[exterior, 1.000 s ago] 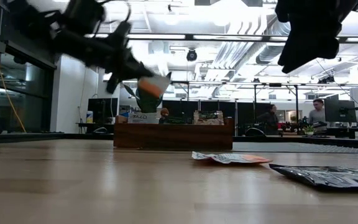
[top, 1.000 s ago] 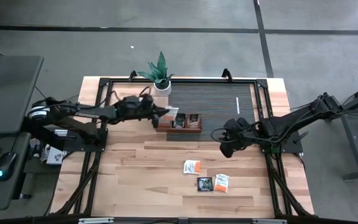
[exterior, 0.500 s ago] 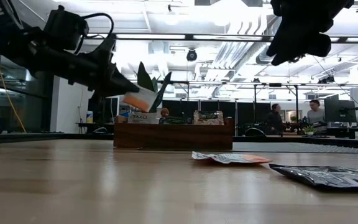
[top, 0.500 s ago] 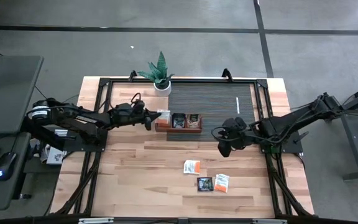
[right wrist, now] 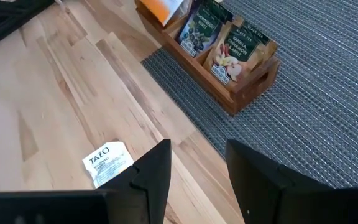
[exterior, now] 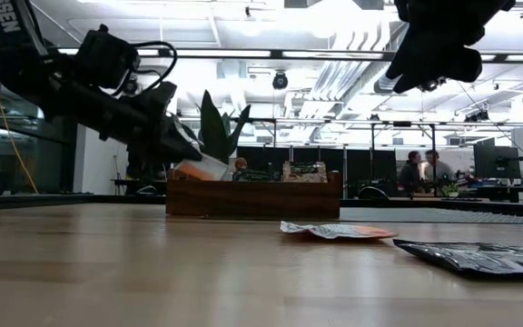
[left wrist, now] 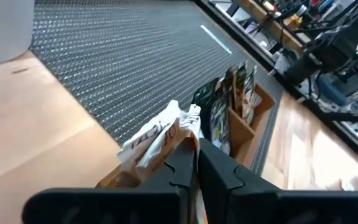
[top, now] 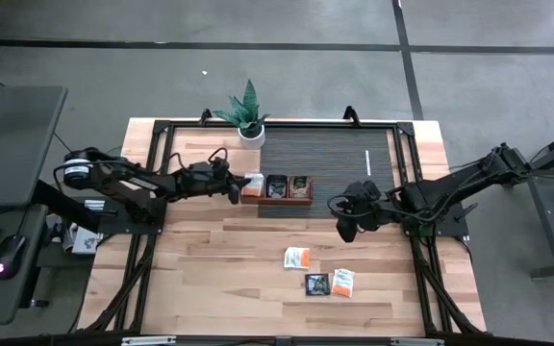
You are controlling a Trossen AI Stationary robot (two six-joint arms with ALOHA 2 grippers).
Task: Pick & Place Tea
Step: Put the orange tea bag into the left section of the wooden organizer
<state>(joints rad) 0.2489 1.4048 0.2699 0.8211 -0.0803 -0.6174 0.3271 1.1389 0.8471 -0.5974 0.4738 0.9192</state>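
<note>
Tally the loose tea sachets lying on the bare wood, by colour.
White-and-orange sachets: 2
Dark sachets: 1
Total on the bare wood: 3

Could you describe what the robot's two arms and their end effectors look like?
Both arms are dark, slender and jointed, with black cables looping along them. The left end effector has two matte black, angular fingers; the right end effector has matching broad, flat black fingers. White lettering marks the left arm in the low view.
</note>
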